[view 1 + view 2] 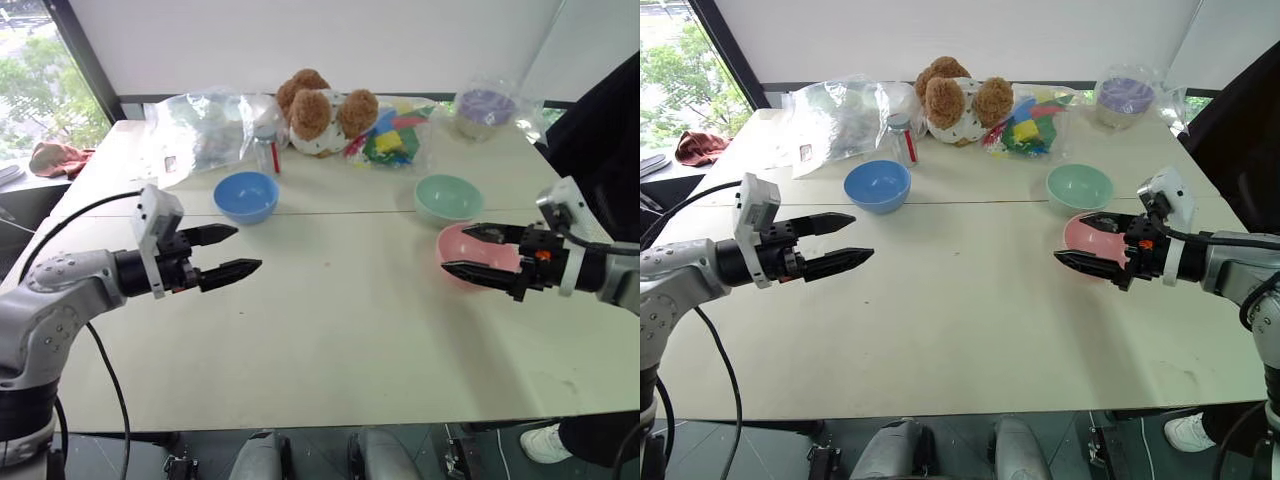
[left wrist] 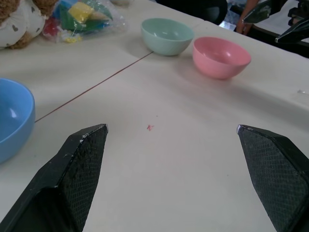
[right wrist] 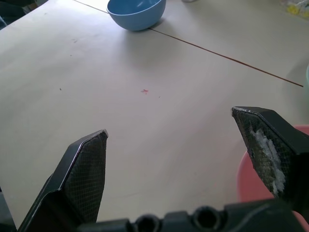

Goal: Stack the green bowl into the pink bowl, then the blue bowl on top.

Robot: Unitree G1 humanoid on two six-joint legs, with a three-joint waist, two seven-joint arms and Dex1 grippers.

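Three small plain bowls stand apart on the white table (image 1: 330, 330). The blue bowl (image 1: 246, 196) is at the back left. At the back right is the green bowl (image 1: 448, 197), and the pink bowl (image 1: 466, 253) sits just in front of it. My right gripper (image 1: 455, 250) hovers open above the table with its fingertips in front of the pink bowl, holding nothing. Over the left side my left gripper (image 1: 248, 250) hangs open and empty, nearer than the blue bowl. The left wrist view has the green bowl (image 2: 167, 36) beside the pink bowl (image 2: 221, 56).
Along the back edge lie a brown teddy bear (image 1: 318, 108), a clear bag of coloured toys (image 1: 398, 138), a crumpled clear bag (image 1: 200, 125), a small bottle (image 1: 267, 150) and a bagged purple container (image 1: 484, 108). A person in black stands at the right edge (image 1: 605, 120).
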